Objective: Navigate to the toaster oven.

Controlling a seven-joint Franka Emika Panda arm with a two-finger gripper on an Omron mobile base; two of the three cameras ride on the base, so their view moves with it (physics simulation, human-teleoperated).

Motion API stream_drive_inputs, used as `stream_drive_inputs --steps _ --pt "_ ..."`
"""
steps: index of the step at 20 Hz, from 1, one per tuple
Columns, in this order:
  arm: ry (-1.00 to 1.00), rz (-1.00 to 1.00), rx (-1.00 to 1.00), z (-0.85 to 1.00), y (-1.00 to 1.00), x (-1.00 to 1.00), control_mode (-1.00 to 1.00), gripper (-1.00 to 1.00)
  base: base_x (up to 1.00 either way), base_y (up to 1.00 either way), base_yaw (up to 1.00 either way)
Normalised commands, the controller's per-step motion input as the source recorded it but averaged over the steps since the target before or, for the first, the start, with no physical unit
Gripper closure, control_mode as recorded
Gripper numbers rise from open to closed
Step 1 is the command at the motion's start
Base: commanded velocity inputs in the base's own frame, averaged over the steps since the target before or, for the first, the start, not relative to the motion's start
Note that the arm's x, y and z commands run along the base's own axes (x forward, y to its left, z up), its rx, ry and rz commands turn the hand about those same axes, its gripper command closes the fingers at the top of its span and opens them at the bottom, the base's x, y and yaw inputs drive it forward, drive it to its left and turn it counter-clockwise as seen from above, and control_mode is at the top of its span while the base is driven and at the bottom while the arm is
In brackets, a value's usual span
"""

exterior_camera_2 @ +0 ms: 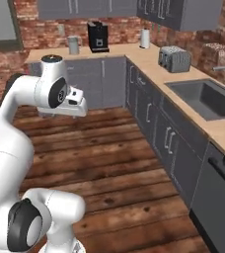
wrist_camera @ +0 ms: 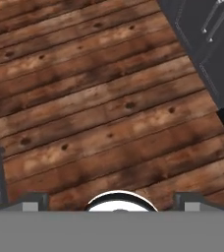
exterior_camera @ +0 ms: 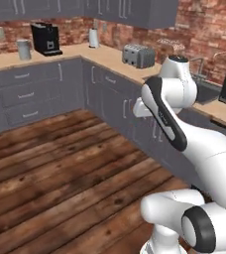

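— Where do the base views look from?
— Behind the arm, left and right, both facing the silver toaster point(exterior_camera: 138, 55) point(exterior_camera_2: 174, 59) on the corner counter.
— The hand view?
— Straight down, high over floorboards beside cabinets

No lettering, brand, number or sign can be read anywhere. The coffee machine point(exterior_camera: 46, 38) and the slot toaster point(exterior_camera: 138, 55) on the counter point(exterior_camera: 105, 55) may carry markings, but at this blur none can be made out.
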Motion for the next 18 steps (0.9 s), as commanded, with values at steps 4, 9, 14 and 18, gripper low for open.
stream_drive_inputs --steps 4,9,14,18 --pt "0.0 0.0 0.0 0.0 0.0 0.0 1.0 -1.0 0.69 0.47 -0.6" --pt "0.0 0.0 0.0 0.0 0.0 0.0 1.0 -1.0 0.72 0.56 -0.54" --pt "0.0 0.0 0.0 0.0 0.0 0.0 1.0 -1.0 0.74 0.62 -0.53" --pt "0.0 0.0 0.0 0.0 0.0 0.0 1.0 -1.0 0.51 0.48 -0.59"
